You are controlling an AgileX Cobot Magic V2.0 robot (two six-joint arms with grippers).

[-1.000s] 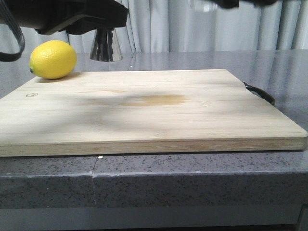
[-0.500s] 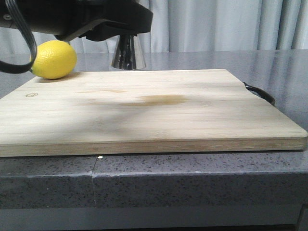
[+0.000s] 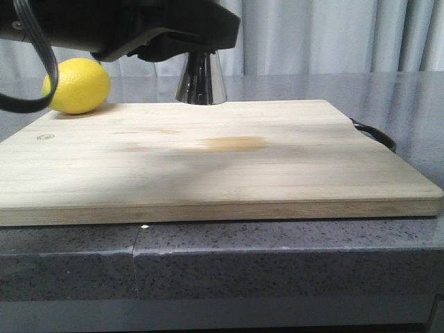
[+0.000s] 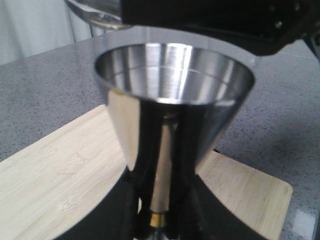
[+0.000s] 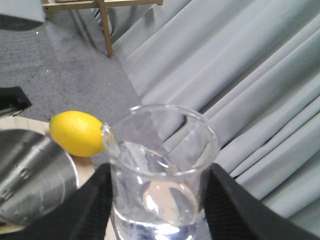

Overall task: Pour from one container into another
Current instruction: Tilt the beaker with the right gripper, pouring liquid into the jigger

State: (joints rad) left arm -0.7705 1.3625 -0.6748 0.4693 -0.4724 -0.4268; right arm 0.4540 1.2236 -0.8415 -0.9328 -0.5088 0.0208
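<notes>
The steel jigger [image 4: 172,95] is upright in my left gripper [image 4: 160,212], which is shut on its narrow waist at the brass band. In the front view its lower cone [image 3: 200,80] hangs just above the far edge of the wooden board [image 3: 208,159]. My right gripper [image 5: 160,200] is shut on the clear glass beaker [image 5: 160,165], and clear liquid shows at the beaker's bottom. The beaker's lip faces the jigger's rim [image 5: 30,175], close beside it. In the left wrist view the beaker [image 4: 95,12] shows just beyond and above the jigger's cup. The front view shows no right gripper.
A yellow lemon [image 3: 76,84] lies at the board's far left corner, also seen behind the beaker as the lemon [image 5: 77,132]. A black handle [image 3: 374,135] sticks out from the board's right side. The board rests on a grey speckled counter [image 3: 277,263] with curtains behind.
My left arm has carried the jigger to the right, from near the lemon toward the board's middle. The right arm and beaker have left the front view's top edge.
</notes>
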